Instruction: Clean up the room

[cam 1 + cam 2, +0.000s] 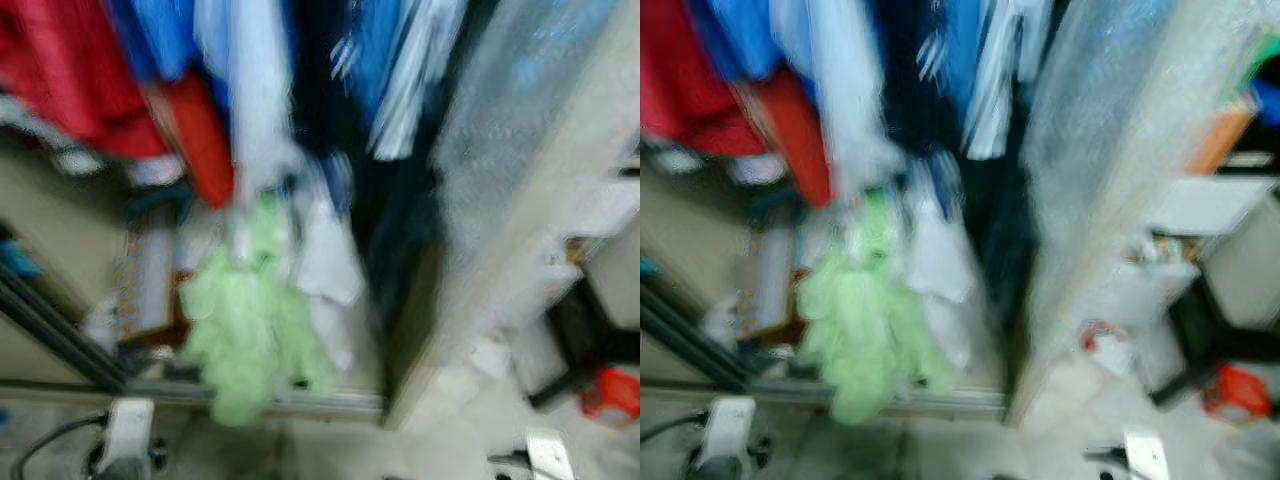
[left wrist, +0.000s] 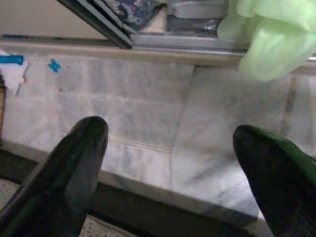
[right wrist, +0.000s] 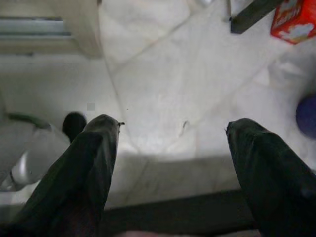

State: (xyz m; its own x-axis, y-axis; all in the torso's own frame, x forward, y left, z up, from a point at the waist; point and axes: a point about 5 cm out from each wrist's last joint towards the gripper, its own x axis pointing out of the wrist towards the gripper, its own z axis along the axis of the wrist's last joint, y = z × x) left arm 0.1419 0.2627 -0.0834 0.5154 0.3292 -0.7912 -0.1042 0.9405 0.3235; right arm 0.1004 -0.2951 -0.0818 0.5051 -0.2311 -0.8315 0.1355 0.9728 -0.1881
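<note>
hanging clothes (image 1: 250,80), marble floor (image 2: 148,113), wardrobe track (image 1: 320,402)

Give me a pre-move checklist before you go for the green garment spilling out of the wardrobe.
1. Left pincer open, nothing held: ok.
2. Right pincer open, nothing held: ok.
3. Green garment in sight, hanging over the wardrobe's sliding track: ok.
4. Head views sharp enough to aim: not ok, both blurred.
5. Marble floor under the left pincer bare: ok.
6. Garment free of the clothes hanging above: cannot tell.
</note>
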